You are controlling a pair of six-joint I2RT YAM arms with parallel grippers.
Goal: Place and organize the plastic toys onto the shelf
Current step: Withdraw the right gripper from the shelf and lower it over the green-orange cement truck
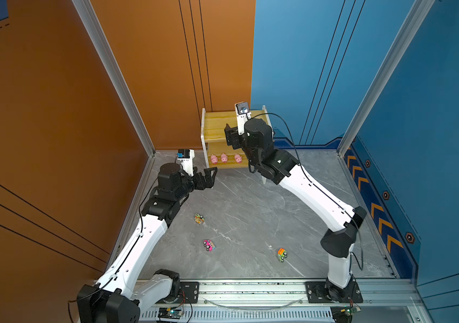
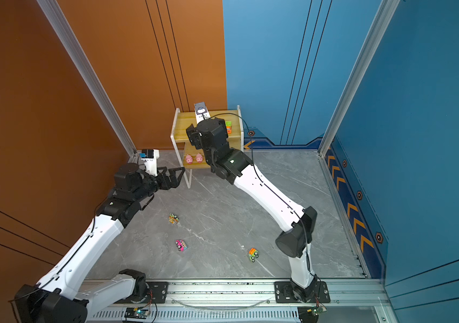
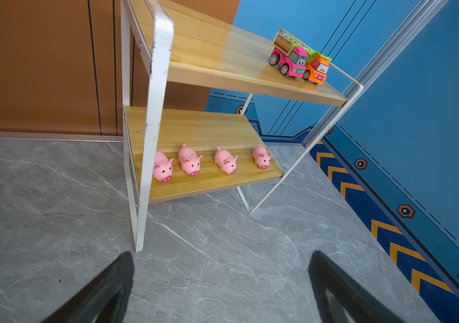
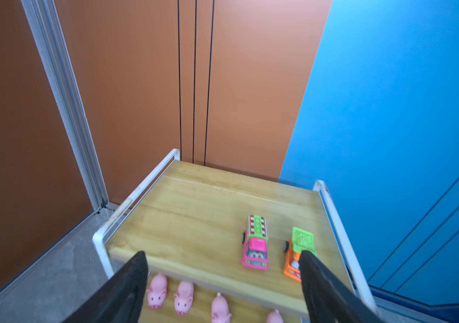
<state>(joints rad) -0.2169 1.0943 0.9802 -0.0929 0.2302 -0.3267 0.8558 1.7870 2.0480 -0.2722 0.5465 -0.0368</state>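
Holding four pigs [image 3: 190, 160] on the lower board of the shelf [image 3: 208, 64], a pink truck [image 3: 289, 60] and orange truck [image 3: 316, 70] on top; hovering with left pincer [image 3: 221, 256] and right pincer [image 4: 222, 255] released, empty.

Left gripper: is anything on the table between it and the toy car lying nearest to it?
Nothing visible. The open left gripper hangs near the front leg of the shelf; only bare table lies between it and the nearest car.
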